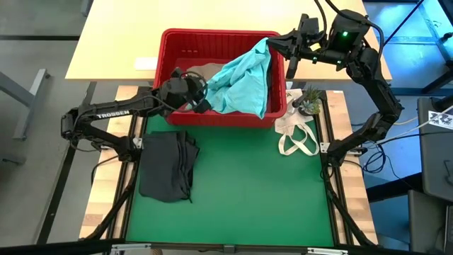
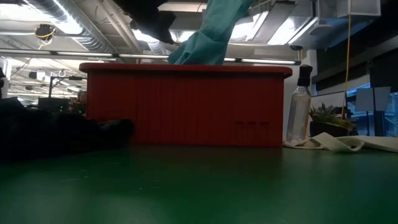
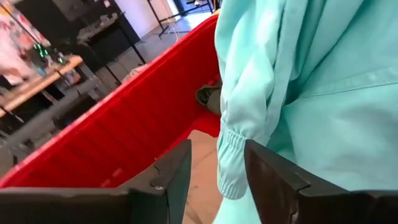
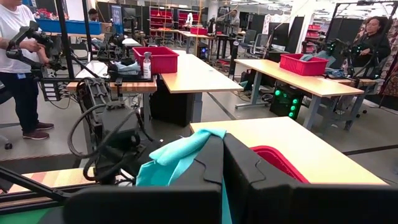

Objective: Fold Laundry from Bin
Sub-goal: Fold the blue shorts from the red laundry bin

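Across the green-matted desk (image 1: 233, 198), going left to right, one dark grey cloth garment (image 1: 167, 166) lies folded on the mat, one rectangular red plastic bin with ribbed walls (image 1: 177, 42) stands at the far edge, and one white cloth bag with loop handles (image 1: 297, 134) lies beside a small potted plant (image 1: 308, 101); the low view adds one clear spray bottle (image 2: 299, 106) next to the bin. One light teal soft cloth garment (image 1: 244, 78) is pulled up out of the bin, with a beige-tan garment (image 1: 205, 69) lying under it inside. Left tool (image 1: 199, 105) sits at the bin's near wall, fingers (image 3: 273, 168) apart around a teal cuff. Right tool (image 1: 277, 44) hangs over the bin's far right corner, pinched tight on the teal cloth. Beyond the desk are pale wooden tables, two more red bins and several people.
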`<action>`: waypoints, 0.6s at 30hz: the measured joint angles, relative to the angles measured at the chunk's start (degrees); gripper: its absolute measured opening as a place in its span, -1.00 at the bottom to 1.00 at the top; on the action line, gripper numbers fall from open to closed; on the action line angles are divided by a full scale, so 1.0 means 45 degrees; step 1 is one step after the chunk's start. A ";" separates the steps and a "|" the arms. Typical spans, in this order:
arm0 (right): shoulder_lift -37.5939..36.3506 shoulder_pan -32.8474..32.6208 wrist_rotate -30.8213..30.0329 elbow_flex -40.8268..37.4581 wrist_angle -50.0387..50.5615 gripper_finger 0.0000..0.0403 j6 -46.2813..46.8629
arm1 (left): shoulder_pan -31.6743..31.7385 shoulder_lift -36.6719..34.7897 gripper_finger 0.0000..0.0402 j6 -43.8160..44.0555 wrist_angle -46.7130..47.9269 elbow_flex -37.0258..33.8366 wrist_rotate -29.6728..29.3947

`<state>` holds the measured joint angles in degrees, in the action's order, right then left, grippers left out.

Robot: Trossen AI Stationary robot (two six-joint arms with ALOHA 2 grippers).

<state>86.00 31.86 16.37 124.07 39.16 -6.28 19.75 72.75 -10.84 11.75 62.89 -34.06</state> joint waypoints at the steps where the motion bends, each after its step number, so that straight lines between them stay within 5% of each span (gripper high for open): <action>1: 0.0000 0.0000 0.0002 0.0000 0.0000 -1.00 0.0002 | 0.0079 0.0012 -0.22 0.0282 0.0004 0.0000 0.0193; 11: 0.0005 0.0000 0.0007 0.0000 0.0000 -1.00 0.0000 | 0.0849 0.0736 0.16 0.0820 0.0057 0.0000 0.2636; 18: 0.0005 0.0000 0.0007 0.0000 0.0026 -1.00 0.0000 | 0.1305 0.1302 0.16 0.0280 0.0067 0.0000 0.1820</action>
<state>86.02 31.86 16.40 124.07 39.27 -6.28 25.63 78.61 -9.58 12.05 62.89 -25.87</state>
